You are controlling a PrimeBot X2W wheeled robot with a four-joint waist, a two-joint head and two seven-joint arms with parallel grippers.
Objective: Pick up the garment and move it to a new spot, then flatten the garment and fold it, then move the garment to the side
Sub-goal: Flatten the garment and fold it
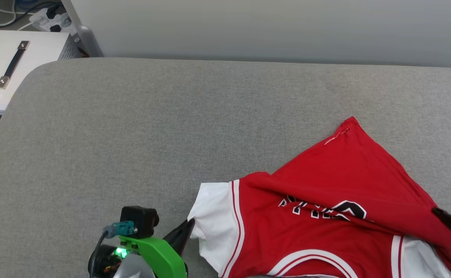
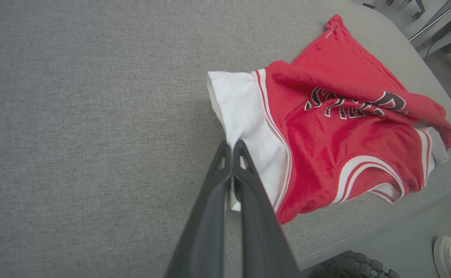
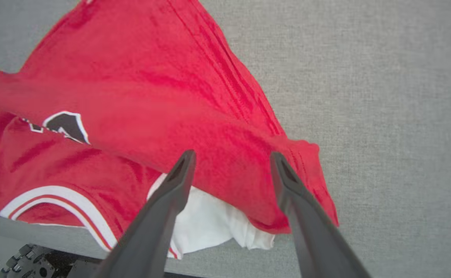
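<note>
The left gripper (image 2: pixel 231 146) is pressed together, pinching the edge of the white sleeve (image 2: pixel 244 112). From its tips the garment (image 1: pixel 326 173) sprawls rightward over the grey cushion (image 1: pixel 171 116), its red cloth flopped across the lettering (image 1: pixel 322 208). The right gripper (image 3: pixel 231 154) stands spread above a red fold (image 3: pixel 248 170). This looks like the flattening step. Next, the right gripper needs to close on the red corner at the garment's far end and draw it away from the left.
</note>
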